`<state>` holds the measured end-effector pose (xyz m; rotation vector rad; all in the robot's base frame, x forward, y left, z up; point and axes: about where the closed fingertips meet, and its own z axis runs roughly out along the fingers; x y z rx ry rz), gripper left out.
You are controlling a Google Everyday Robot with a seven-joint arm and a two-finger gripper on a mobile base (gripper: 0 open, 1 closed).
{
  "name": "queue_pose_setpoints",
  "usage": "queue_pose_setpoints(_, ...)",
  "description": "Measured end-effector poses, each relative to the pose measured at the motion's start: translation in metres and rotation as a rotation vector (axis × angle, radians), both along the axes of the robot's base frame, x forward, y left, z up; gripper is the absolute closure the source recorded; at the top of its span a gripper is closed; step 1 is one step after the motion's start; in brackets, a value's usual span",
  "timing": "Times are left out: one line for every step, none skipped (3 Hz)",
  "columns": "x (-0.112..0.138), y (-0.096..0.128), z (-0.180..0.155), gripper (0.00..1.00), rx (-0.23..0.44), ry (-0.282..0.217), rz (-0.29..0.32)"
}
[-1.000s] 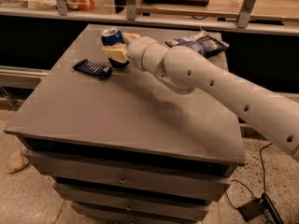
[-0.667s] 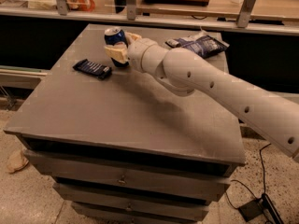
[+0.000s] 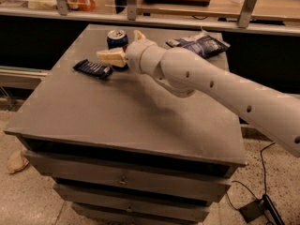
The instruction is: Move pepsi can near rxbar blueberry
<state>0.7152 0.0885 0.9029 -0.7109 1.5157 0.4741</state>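
Drawer fronts sit nearest, under the grey cabinet top, and the white arm reaches across that top from the right toward its far left corner. Beyond the bare middle, the rxbar blueberry lies flat near the left edge. Just behind it the gripper sits around the pepsi can, which stands upright close beside the bar. The gripper is not clamped on the can but open and loose around it. Farther back to the right lies a dark blue snack bag. The can looks near enough already, so the risk lies in leaving: a sideways pull-out could tip the can or drag it away, and a low sweep left could push the bar.
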Motion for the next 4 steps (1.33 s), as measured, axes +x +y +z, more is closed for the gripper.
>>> queue_pose_setpoints(-0.01,-0.004,0.007,0.0,-0.015,0.015,-0.028)
queue_pose_setpoints(-0.04,-0.028,0.025,0.0,-0.058,0.042,-0.093)
queue_pose_setpoints(-0.078,-0.058,0.037,0.0,-0.126,0.045,-0.176)
queue_pose_setpoints(-0.124,-0.101,0.035,0.0,-0.258,0.025,-0.27)
